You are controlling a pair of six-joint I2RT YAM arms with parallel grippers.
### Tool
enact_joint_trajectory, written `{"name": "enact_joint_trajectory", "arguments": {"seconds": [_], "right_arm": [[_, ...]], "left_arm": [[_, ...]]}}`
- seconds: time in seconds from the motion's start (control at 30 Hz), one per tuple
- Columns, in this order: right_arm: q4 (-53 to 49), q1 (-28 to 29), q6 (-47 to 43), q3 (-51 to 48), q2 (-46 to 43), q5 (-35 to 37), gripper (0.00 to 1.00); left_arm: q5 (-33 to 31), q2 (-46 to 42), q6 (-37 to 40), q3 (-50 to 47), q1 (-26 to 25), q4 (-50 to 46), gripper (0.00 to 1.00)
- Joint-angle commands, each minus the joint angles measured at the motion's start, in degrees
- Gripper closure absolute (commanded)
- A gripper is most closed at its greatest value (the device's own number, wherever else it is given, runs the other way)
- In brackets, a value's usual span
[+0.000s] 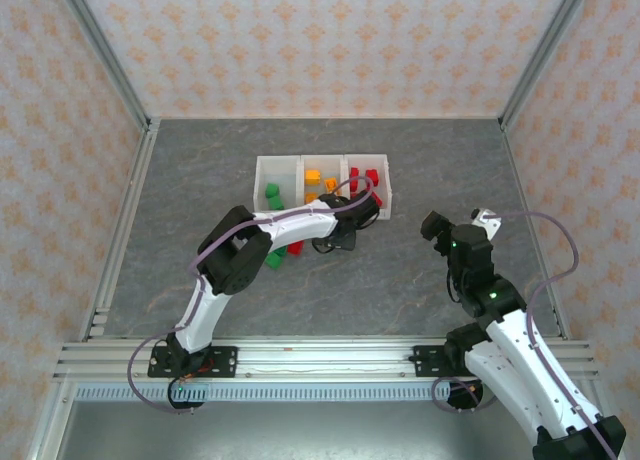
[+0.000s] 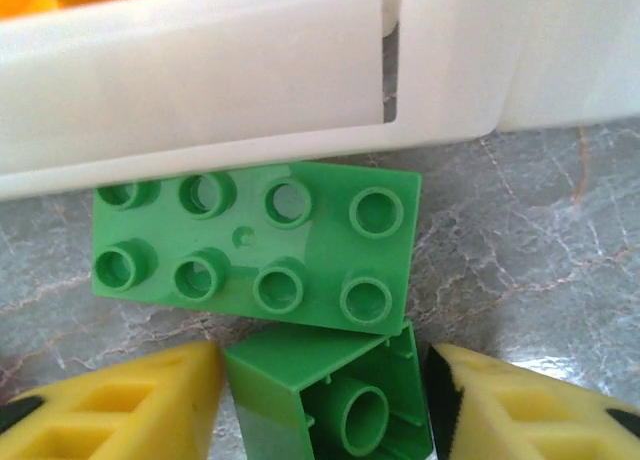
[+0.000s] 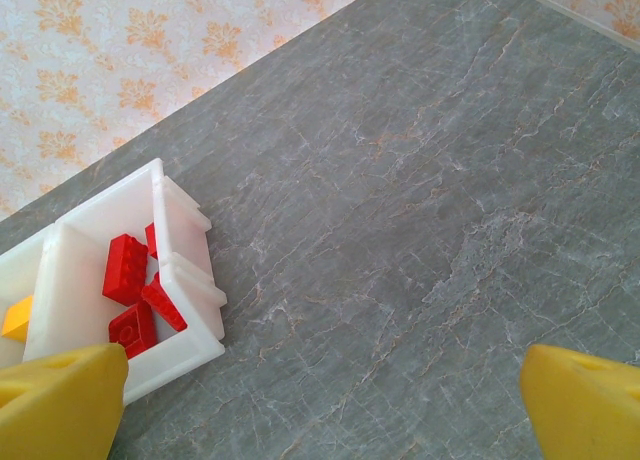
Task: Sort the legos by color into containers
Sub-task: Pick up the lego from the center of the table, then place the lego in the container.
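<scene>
The containers [image 1: 258, 185] are three joined white bins at mid table, holding green [image 1: 272, 195], orange [image 1: 313, 176] and red legos [image 1: 362, 180]. My left gripper [image 1: 345, 237] is low at the bins' near wall [image 2: 200, 90]. In the left wrist view a flat green eight-stud brick [image 2: 255, 245] lies against that wall. A small green brick [image 2: 330, 400] rests on its side, and my left gripper [image 2: 325, 405] is closing on it, a yellow pad on either side of it. My right gripper [image 1: 437, 226] hovers open over bare table, its fingertips [image 3: 60, 400] wide apart.
A loose green brick [image 1: 274, 259] and a red brick [image 1: 295, 247] lie on the table left of my left wrist. The right wrist view takes in the red bin [image 3: 190, 280] with red bricks [image 3: 125, 268]. Patterned walls and metal rails [image 1: 120, 230] enclose the table.
</scene>
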Motion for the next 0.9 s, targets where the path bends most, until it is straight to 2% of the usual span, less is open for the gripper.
{"name": "enact_joint_trajectory", "arguments": {"seconds": [0.0, 0.23, 0.4, 0.57, 0.7, 0.87], "right_arm": [[0.7, 0.1, 0.0, -0.1, -0.5, 1.0, 0.00], [0.6, 0.1, 0.2, -0.2, -0.5, 1.0, 0.00], [0.6, 0.1, 0.3, -0.1, -0.5, 1.1, 0.00], [0.7, 0.1, 0.3, -0.2, -0.5, 1.0, 0.00], [0.7, 0.1, 0.3, -0.3, -0.4, 1.1, 0.00], [0.9, 0.1, 0.1, -0.4, -0.3, 1.2, 0.00]], "left_arm": [[-2.0, 1.6, 1.3, 0.3, 0.6, -2.4, 0.48], [-0.5, -0.7, 2.4, -2.4, 0.5, -0.2, 0.62], [-0.1, -5.7, 4.3, -5.4, -0.4, 2.4, 0.64], [-2.8, -12.5, 4.0, -8.5, -0.9, 1.2, 0.64], [-8.1, -19.1, 4.1, -10.0, -0.7, -0.1, 0.65], [-12.0, -22.0, 6.9, -7.7, 3.4, -3.3, 0.64]]}}
